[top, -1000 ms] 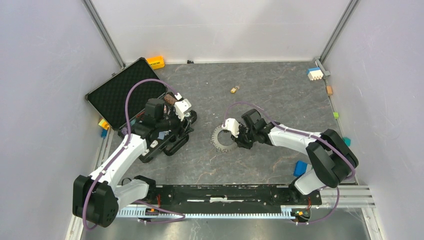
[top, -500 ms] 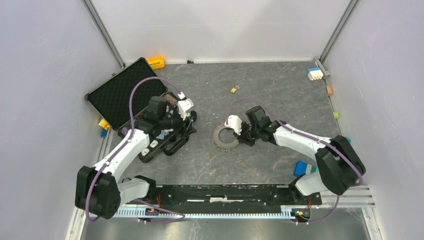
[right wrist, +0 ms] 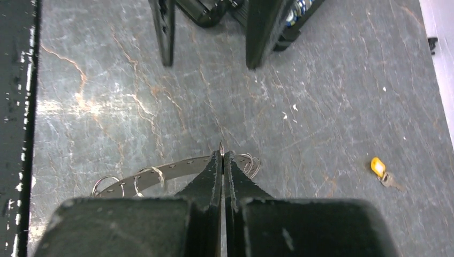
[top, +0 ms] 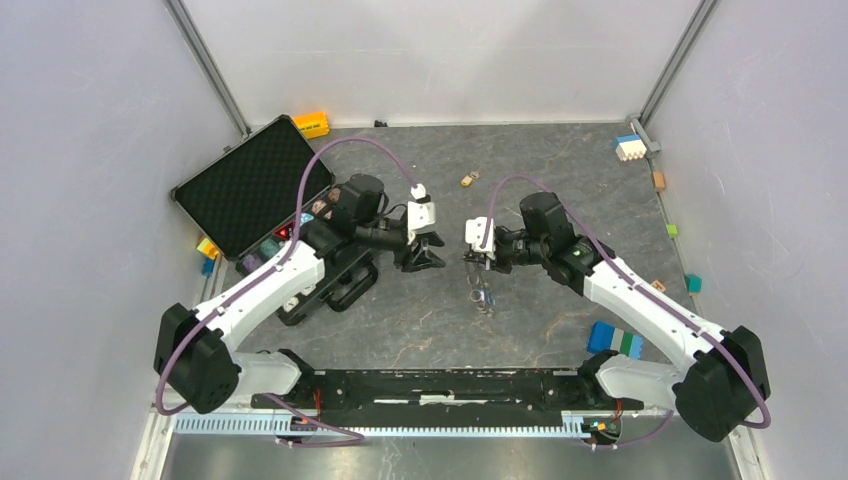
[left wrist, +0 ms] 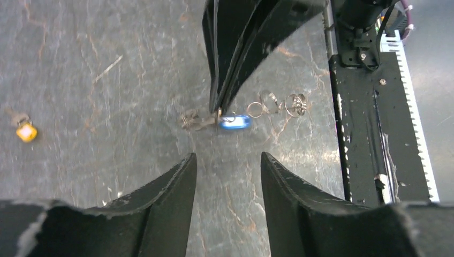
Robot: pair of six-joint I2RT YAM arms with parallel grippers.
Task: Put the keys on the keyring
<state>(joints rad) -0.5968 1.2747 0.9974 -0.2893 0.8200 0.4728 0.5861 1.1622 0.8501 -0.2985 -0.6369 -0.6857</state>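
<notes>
The keyring (top: 484, 295) is a thin silvery strand with small rings, hanging over the table from my right gripper (top: 478, 262). My right gripper (right wrist: 222, 152) is shut on the keyring (right wrist: 160, 171) at the very tips. In the left wrist view the blue key (left wrist: 235, 122) hangs at the strand just beside the right gripper's fingertips (left wrist: 218, 110), with more rings (left wrist: 294, 104) beyond it. The yellow-orange key (top: 468, 179) lies alone on the table, further back (right wrist: 378, 167). My left gripper (top: 425, 255) faces the right one from the left, open and empty (left wrist: 227, 155).
An open black foam-lined case (top: 245, 185) lies at the back left, with a black tray of small parts (top: 335, 285) under the left arm. Toy blocks sit at the edges: orange (top: 311, 124), blue and white (top: 628, 147), blue (top: 603, 337). The black base rail (top: 450, 385) runs along the near edge.
My right gripper has shut on the keyring and lifted it from a flat circle into a hanging strand. My left arm swung right, away from the tray, and its jaws narrowed a little.
</notes>
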